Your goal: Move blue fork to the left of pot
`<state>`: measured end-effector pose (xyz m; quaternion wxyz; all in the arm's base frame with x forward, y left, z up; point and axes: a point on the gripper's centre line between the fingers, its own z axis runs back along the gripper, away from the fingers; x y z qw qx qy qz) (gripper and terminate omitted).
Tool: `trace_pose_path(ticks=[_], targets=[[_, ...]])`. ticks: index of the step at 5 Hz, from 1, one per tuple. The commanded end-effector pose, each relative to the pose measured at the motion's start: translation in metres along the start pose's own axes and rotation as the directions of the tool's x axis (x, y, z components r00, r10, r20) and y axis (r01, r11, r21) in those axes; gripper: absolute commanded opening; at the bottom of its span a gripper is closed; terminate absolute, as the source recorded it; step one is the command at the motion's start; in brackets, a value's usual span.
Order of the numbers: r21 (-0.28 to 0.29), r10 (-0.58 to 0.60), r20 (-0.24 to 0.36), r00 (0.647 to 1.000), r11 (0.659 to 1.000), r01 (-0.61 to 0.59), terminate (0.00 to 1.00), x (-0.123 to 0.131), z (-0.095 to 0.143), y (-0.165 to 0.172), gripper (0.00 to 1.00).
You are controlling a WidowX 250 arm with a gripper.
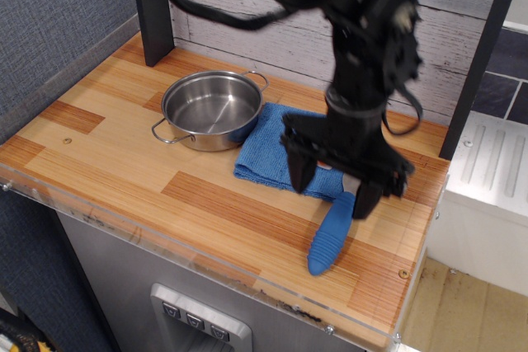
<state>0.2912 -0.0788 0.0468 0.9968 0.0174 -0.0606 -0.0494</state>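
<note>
The blue fork (330, 237) lies on the wooden counter near the front right, its ribbed handle pointing toward the front edge. Its tines are hidden under the gripper. My gripper (332, 183) hangs just above the fork's far end, with the two black fingers (299, 166) spread wide on either side. It holds nothing. The shiny steel pot (212, 109) with wire loop handles stands at the back left of the counter, well to the left of the fork and gripper.
A flat blue cloth (271, 147) lies between the pot and the gripper, touching the pot's right side. A dark post (152, 7) stands at the back left. The counter's front edge (247, 282) has a clear lip. A white appliance (495, 179) is on the right.
</note>
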Motion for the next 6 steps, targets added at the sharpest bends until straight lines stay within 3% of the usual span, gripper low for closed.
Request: trace_pose_path(ticks=[1,2,4,5,6], targets=[[0.010,0.099,0.214,0.972,0.995,-0.103,0.00,0.014,0.095,0.078,1.00],[-0.036,0.062,0.192,0.980,0.998,-0.056,0.00,0.025,0.087,0.106,1.00],[-0.090,0.013,0.121,0.993,0.996,-0.002,0.00,0.027,0.080,0.110,1.00],[-0.090,0.013,0.121,0.993,0.996,-0.002,0.00,0.027,0.080,0.110,1.00],[-0.090,0.013,0.121,0.993,0.996,-0.002,1.00,0.027,0.080,0.110,1.00]])
